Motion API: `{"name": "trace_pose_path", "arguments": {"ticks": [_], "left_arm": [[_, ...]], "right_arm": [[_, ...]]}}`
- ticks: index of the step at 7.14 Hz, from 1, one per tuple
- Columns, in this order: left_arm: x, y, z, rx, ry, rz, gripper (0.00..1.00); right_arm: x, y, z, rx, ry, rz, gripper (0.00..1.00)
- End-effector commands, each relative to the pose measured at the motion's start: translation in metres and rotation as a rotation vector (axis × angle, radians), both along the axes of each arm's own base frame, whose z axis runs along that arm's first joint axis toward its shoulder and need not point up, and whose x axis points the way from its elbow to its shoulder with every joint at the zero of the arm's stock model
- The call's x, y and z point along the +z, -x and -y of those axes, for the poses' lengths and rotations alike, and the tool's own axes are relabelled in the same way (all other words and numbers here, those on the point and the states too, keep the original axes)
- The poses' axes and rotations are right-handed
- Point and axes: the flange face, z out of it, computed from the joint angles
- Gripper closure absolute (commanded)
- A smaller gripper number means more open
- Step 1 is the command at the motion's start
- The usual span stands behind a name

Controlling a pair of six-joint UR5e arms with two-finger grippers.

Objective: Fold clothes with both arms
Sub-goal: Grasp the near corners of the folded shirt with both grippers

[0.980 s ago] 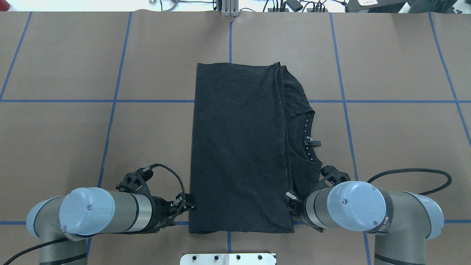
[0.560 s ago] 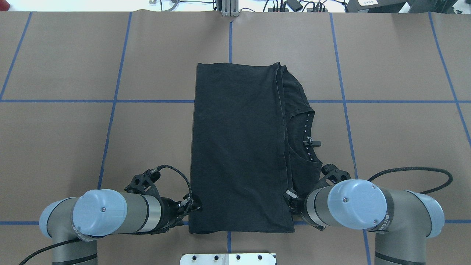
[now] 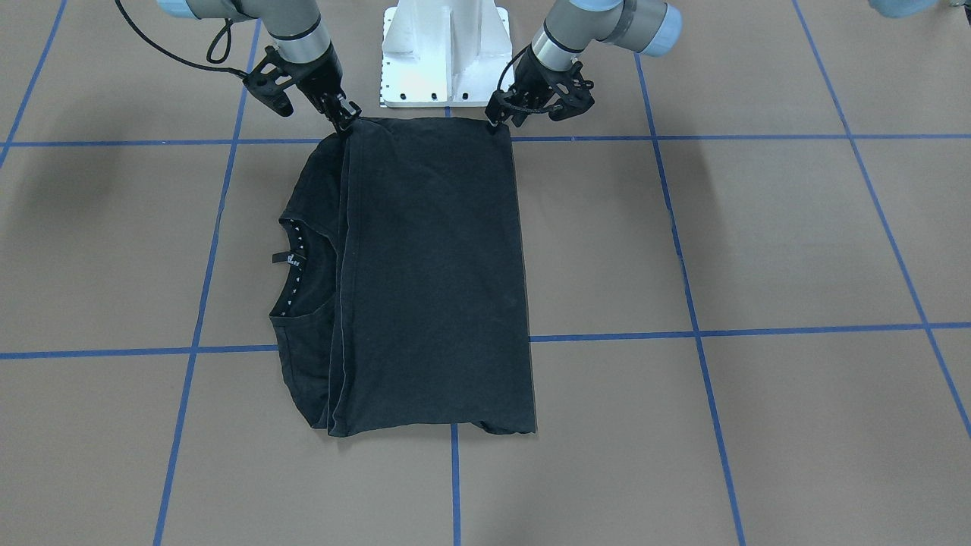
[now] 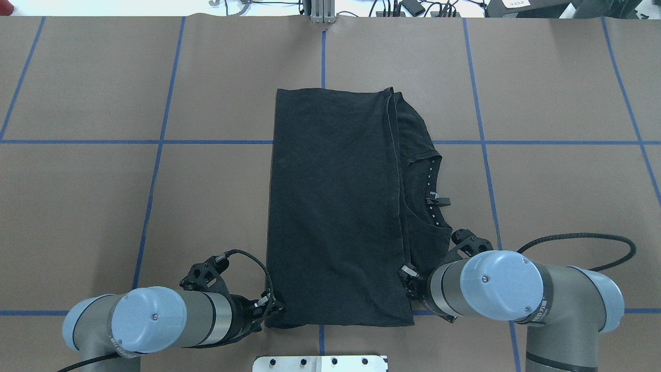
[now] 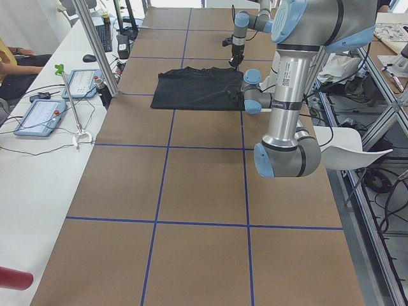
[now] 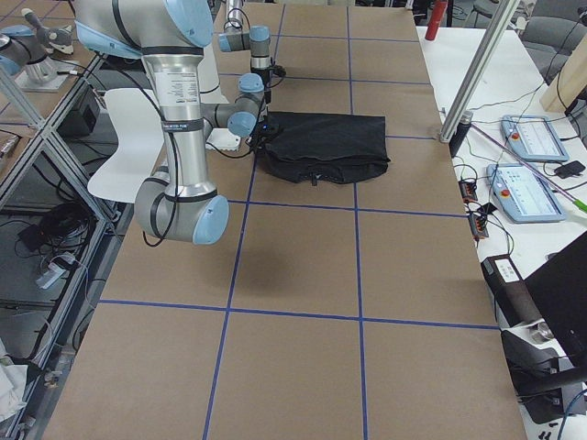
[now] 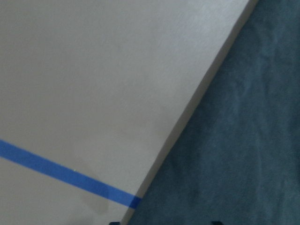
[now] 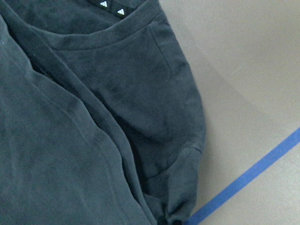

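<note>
The black T-shirt [image 4: 335,206] lies flat on the brown table, folded lengthwise, its collar [image 4: 431,196] with white-dotted tape showing on the right side. The dots look like small logos. My left gripper [image 4: 273,307] sits low at the shirt's near left corner [image 3: 497,120]. It is open, and in the left wrist view the cloth edge [image 7: 234,140] runs between its fingertips. My right gripper [image 4: 406,276] is at the near right corner by the sleeve [image 3: 347,117]. It looks shut on bunched cloth [image 8: 176,206], with its fingers hidden.
The white base plate [image 4: 320,363] stands just behind the shirt's near edge. Blue tape lines [image 4: 155,142] grid the table. A side bench with tablets [image 5: 38,115] and a metal post [image 6: 477,73] lie beyond the far edge, where a seated person's arm [image 5: 9,64] shows.
My left arm has slid right and toward the robot, bringing its gripper onto the shirt's near left corner. The right arm and the shirt have barely moved.
</note>
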Motion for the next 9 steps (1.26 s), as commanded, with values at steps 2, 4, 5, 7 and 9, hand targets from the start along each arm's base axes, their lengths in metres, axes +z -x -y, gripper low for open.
{"name": "trace_pose_path", "arguments": {"ticks": [2,4,5,7,9], "left_arm": [[0.0048,-0.0071,-0.0057,0.008,0.004,0.011,0.34],[0.0055,-0.0073,-0.0047,0.005,0.003,0.012,0.37],[0.0048,-0.0076,-0.0048,0.006,0.004,0.012,0.49],[0.0074,-0.0069,-0.0049,0.006,0.004,0.017,0.64],[0.006,-0.0061,-0.005,0.005,0.007,0.014,0.81]], "right_arm": [[0.0015,0.0004,0.0007,0.001,0.001,-0.003,1.0],[0.0031,-0.0003,0.0013,0.002,0.0,-0.006,1.0],[0.0023,-0.0001,0.0012,0.001,0.001,-0.005,1.0],[0.001,-0.0016,0.0023,0.003,0.002,-0.001,1.0],[0.0001,-0.0029,0.005,0.006,0.003,0.001,1.0]]}}
